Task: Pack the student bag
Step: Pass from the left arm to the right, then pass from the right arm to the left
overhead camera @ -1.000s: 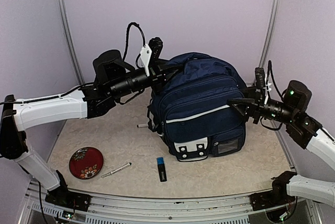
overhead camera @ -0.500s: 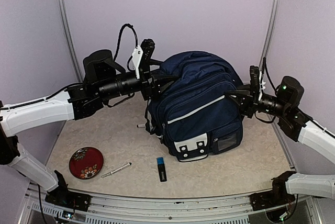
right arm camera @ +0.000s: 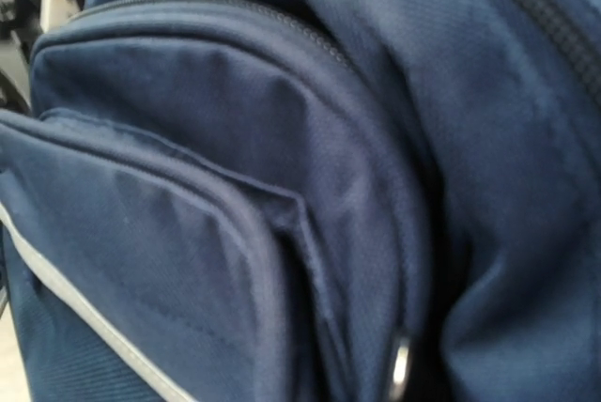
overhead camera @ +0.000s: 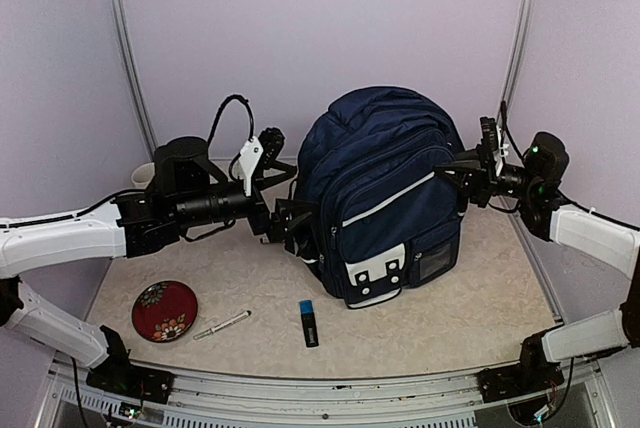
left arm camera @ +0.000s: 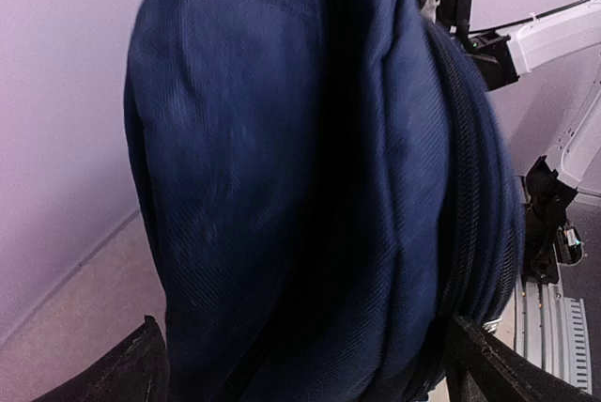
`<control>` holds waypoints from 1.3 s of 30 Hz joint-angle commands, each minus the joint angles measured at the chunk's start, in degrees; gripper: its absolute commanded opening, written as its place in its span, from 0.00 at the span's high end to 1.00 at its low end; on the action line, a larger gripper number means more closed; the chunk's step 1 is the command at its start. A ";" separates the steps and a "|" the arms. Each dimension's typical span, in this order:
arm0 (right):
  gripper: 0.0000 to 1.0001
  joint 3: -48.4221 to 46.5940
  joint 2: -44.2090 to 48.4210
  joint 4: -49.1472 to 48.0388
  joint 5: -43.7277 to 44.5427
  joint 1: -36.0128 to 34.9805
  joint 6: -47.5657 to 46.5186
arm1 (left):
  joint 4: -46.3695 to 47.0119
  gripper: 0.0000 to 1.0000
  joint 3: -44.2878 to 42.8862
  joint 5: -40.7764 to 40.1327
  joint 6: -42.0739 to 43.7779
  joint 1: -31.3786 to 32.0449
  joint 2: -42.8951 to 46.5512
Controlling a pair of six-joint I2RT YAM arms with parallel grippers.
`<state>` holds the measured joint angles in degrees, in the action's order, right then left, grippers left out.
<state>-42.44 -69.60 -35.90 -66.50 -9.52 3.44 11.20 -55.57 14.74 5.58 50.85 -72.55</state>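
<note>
- student bag [overhead camera: 385, 198]: upright, mid-surface.
- left claw [overhead camera: 285, 223]: spread, beside the bag's left.
- right claw [overhead camera: 458, 174]: against the bag's right; grip cannot be told.
- red dish [overhead camera: 165, 310], pen [overhead camera: 222, 325], blue stick [overhead camera: 309, 321]: near, apparently unpacked.

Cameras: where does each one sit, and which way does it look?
Top: high behind the arms, looking down at the table and bag; left arm, right arm, left claw and right claw show.
Left wrist: on the left arm, facing the bag's side; its two fingers show at the bottom corners.
Right wrist: on the right arm, very close to the bag's pockets; no claw shows.
Shared: the left wrist view also shows the right arm, seen from the top too.
</note>
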 commanded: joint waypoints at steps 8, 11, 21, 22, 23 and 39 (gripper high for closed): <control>1.00 -4.33 -3.42 2.81 -0.64 0.25 -6.33 | 13.29 0.01 5.38 3.11 0.56 -1.97 -8.77; 1.00 -5.21 -4.84 1.36 2.00 0.25 -4.91 | 16.50 0.01 5.63 7.65 1.28 0.06 -11.46; 0.62 -7.79 -3.08 9.26 21.50 0.12 -2.74 | 25.86 0.82 7.01 10.21 -2.58 3.44 -14.90; 0.58 -7.36 -1.90 10.85 24.09 0.19 -3.30 | 26.82 0.93 7.19 10.40 -3.87 3.54 -15.02; 0.54 -6.87 -0.44 12.48 26.47 0.22 -3.71 | 27.64 1.00 7.30 10.42 -4.94 3.55 -15.07; 0.39 2.60 20.07 16.55 67.86 -37.93 -51.88 | 29.14 1.00 6.80 6.37 -10.13 3.50 -15.10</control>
<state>-44.38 -49.34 -16.45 -14.55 -32.25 -23.00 37.10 -48.62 21.61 -3.22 54.11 -88.07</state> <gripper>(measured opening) 0.609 0.014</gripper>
